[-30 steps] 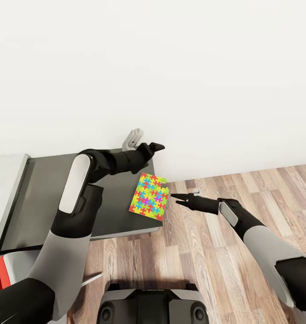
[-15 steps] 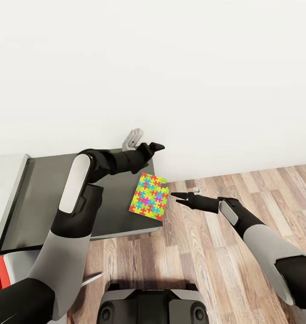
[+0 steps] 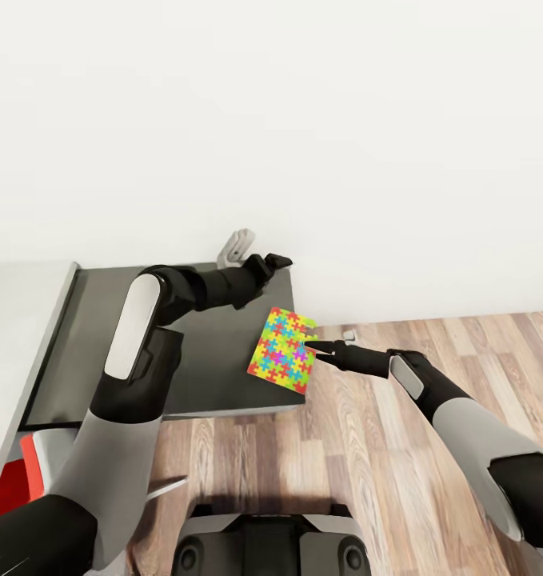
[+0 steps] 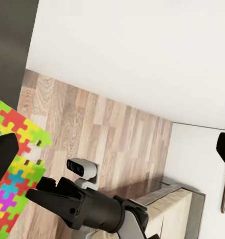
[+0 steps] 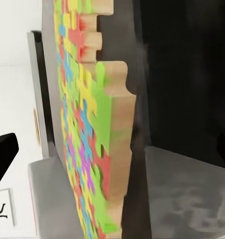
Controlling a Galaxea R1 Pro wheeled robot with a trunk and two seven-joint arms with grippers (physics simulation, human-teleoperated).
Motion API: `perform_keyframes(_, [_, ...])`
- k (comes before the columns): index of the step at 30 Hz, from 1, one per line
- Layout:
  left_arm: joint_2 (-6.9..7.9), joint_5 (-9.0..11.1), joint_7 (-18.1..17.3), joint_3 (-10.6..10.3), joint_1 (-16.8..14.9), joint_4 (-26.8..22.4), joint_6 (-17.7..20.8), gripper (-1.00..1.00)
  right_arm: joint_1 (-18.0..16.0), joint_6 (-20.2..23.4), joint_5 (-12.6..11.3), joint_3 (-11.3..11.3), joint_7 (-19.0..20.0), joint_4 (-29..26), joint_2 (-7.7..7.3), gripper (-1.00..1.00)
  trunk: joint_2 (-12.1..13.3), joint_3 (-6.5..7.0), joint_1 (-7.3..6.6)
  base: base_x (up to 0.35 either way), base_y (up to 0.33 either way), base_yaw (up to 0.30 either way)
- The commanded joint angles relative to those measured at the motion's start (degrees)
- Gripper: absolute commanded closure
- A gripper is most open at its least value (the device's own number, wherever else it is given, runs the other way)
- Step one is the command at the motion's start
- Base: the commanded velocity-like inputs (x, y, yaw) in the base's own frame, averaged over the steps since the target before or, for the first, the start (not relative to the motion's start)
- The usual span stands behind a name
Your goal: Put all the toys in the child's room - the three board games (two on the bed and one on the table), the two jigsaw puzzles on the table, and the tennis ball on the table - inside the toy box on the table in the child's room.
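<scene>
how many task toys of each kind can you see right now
puzzle: 1
board games: 0
tennis ball: 0
total: 1

Nothing here I can read. The jigsaw puzzle at the table's corner, just past one o'clock from my base, carries only bright interlocking colours, no letters or numbers on its face, and none on its pale wooden edge seen from my right wrist. The dark table top is bare of any label. My arms show no brand or marking. A small framed print in my right wrist view holds a black figure, no words. The wall and floor planks carry no signs.
</scene>
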Motion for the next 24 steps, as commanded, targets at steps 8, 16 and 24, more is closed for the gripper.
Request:
perform_keyframes(8, [0.01,0.48,0.59,0.02,-0.04,0.03,0.07,-1.0,-0.06,0.24,-0.48,0.29,0.0,-0.03,0.1,-1.0,-0.09,-0.07,0.03,0.0,0.0,0.192])
perform_keyframes(16, [0.04,0.48,0.59,0.0,-0.03,0.16,0.07,-1.0,-0.07,0.14,-0.48,0.3,0.01,-0.05,0.04,-1.0,-0.09,-0.07,0.03,0.0,0.0,0.061])
perform_keyframes(24, [0.04,0.49,0.59,-0.03,-0.03,0.22,0.07,-1.0,-0.07,0.11,-0.48,0.3,0.01,-0.09,-0.03,-1.0,-0.09,-0.07,0.03,0.0,0.0,0.02])
